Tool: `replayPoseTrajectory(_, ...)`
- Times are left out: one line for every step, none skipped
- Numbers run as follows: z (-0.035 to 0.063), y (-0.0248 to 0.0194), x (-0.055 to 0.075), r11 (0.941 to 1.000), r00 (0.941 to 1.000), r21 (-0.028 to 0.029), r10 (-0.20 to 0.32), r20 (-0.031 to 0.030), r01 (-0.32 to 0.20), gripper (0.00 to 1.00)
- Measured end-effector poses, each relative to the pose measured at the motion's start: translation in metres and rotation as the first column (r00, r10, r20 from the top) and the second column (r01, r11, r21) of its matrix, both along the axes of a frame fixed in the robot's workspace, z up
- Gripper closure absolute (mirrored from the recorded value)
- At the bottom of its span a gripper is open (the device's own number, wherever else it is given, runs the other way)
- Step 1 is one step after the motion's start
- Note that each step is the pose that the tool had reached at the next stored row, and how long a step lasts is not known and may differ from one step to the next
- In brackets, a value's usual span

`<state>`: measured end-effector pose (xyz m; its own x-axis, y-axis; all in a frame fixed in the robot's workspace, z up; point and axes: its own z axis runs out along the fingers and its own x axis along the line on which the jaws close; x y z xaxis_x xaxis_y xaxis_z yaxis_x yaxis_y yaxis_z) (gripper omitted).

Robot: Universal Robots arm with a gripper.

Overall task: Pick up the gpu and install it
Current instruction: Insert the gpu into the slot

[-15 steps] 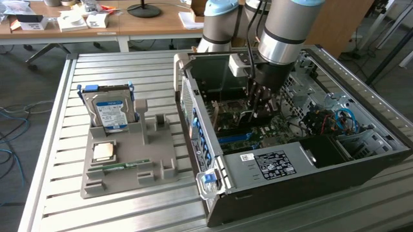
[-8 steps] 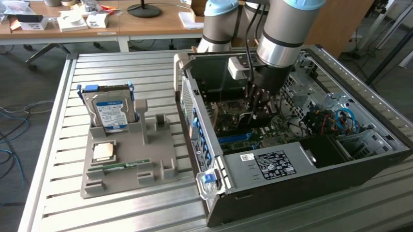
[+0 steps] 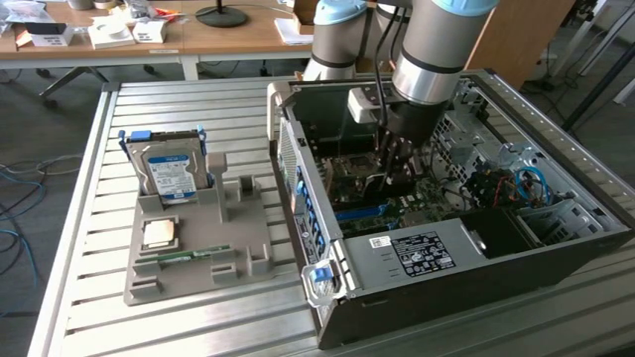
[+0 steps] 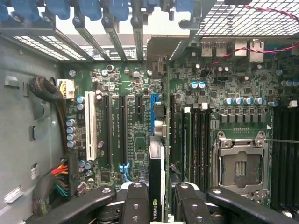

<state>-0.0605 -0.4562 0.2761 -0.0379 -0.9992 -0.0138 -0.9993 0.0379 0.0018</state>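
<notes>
1. Wooden desks (image 3: pixel 228 37) strewn with small boxes stand at the back; in front of them a slatted aluminium table (image 3: pixel 198 320) carries a grey moulded tray (image 3: pixel 243 249) and, to the exterior view's right of it, an open black computer case (image 3: pixel 476 290)
2. On the tray a silver hard drive with a blue-white label (image 3: pixel 171 172) stands upright in a blue frame, with a square pale processor chip (image 3: pixel 159 233) and a narrow green memory stick (image 3: pixel 189 256) lying flat nearer the camera
3. Inside the case are a green motherboard (image 4: pixel 135 140), a white expansion slot (image 4: pixel 87 126), an empty metal processor socket (image 4: pixel 240 161), a bundle of coloured wires (image 4: pixel 58 179) and blue cables (image 3: pixel 531 186); a boxy grey power supply (image 3: pixel 417 253) sits close beside the arm, and a row of blue latches (image 4: pixel 93 9) lines the rear wall
4. The black two-fingered gripper (image 3: pixel 397 167) (image 4: pixel 161 186) reaches down into the case, its jaws mostly closed and clamped on the gpu (image 4: pixel 156 163), a thin dark card with a green logo on its edge
5. The gpu stands on edge over the motherboard, in line with a blue slot (image 4: pixel 154 105); whether it sits in that slot I cannot tell
6. Its long axis runs parallel to the expansion slots, pale metal end toward the latched rear wall, the other end between the fingers
</notes>
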Motion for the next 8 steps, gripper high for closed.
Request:
replayPoseTrajectory(0.0000,-0.0005,-0.0001,1.0000,1.0000,0.0000,0.000,-0.0001,0.000,0.74)
replayPoseTrajectory(0.0000,-0.0010,-0.0001,1.0000,1.0000,0.0000,0.000,0.0000,0.000,0.74)
replayPoseTrajectory(0.0000,-0.0014,-0.0002,1.0000,1.0000,0.0001,0.000,0.0000,0.000,0.74)
replayPoseTrajectory(0.0000,-0.0018,-0.0003,1.0000,1.0000,0.0000,0.000,0.0000,0.000,0.74)
replayPoseTrajectory(0.0000,-0.0021,-0.0005,1.0000,1.0000,0.0001,0.000,0.0000,0.000,0.74)
replayPoseTrajectory(0.0000,-0.0021,-0.0009,1.0000,1.0000,0.0001,0.000,0.0000,0.000,0.74)
replayPoseTrajectory(0.0000,-0.0021,-0.0017,1.0000,1.0000,0.0001,0.000,0.0000,0.000,0.74)
replayPoseTrajectory(0.0000,-0.0022,-0.0026,1.0000,1.0000,0.0000,0.000,0.0001,0.000,0.74)
